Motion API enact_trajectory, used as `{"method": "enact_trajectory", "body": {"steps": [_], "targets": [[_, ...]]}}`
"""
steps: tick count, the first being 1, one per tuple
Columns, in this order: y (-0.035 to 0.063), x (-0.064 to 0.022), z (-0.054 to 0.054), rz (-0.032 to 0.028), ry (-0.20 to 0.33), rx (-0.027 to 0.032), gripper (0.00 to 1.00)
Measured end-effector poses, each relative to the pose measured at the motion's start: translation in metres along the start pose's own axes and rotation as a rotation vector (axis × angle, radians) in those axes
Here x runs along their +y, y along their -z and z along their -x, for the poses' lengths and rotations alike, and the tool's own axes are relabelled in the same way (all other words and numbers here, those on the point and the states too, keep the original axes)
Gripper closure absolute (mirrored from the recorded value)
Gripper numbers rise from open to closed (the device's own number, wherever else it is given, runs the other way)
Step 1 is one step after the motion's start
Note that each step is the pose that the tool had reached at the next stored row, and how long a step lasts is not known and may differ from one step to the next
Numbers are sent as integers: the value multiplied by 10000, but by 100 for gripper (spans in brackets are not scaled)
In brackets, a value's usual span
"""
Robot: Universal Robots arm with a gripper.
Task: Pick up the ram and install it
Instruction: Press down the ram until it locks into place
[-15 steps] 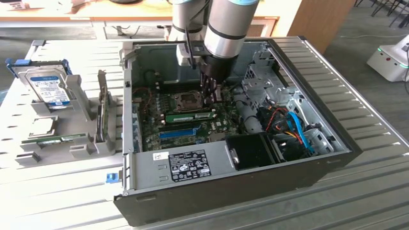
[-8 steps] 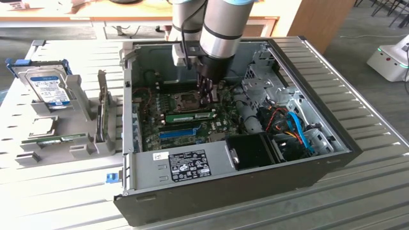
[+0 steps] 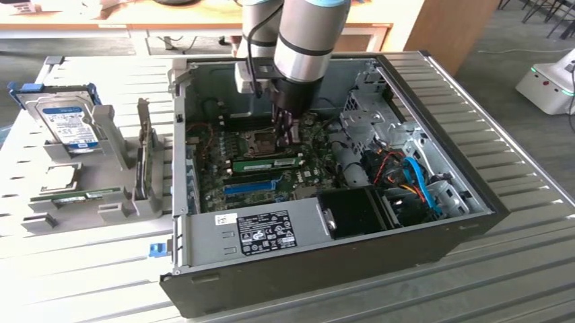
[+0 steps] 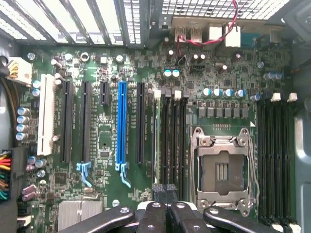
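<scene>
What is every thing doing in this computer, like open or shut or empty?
Computer case: open, side panel off.
Gripper: shut, inside the case.
Ram: standing in a motherboard slot.
Processor socket: empty.
Blue slot: empty.
Hard drive: upright in a holder outside the case.

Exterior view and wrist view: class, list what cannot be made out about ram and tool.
- Exterior view: whether the tool touches the ram; the tips are too small.
- Exterior view: the ram's label text, too small.
- Wrist view: ends of the memory slots, hidden by the tool.
</scene>
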State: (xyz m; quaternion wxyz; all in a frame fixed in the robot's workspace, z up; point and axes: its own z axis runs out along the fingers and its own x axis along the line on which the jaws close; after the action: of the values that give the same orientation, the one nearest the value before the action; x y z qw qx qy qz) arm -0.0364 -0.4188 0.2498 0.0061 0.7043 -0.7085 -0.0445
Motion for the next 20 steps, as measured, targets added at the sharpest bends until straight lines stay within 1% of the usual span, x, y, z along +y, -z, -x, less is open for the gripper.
{"method": "enact_trajectory", "body": {"steps": [20], "targets": [[-17,222,-2,-4,-67,-4,89]]}}
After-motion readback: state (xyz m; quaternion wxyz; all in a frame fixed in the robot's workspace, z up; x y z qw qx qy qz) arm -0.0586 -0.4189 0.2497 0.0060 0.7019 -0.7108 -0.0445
